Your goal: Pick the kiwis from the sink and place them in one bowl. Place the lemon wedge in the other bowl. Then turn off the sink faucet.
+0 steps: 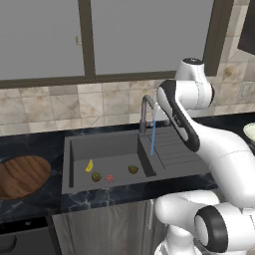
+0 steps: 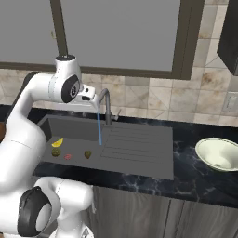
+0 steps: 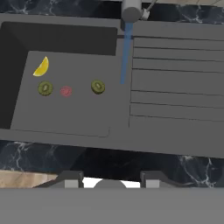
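sink (image 3: 70,118) holds everything: one kiwi (image 3: 45,88) (image 3: 98,86) and lemon wedge (image 3: 41,67) lie on its floor toward the left wall, other kiwi further right. wooden bowl (image 1: 22,175) and pale bowl (image 2: 218,153) unfilled. faucet (image 2: 106,104) running. gripper (image 3: 108,180) aloft, grasping nothing, jaws apart.

No readable text, labels or signs anywhere.
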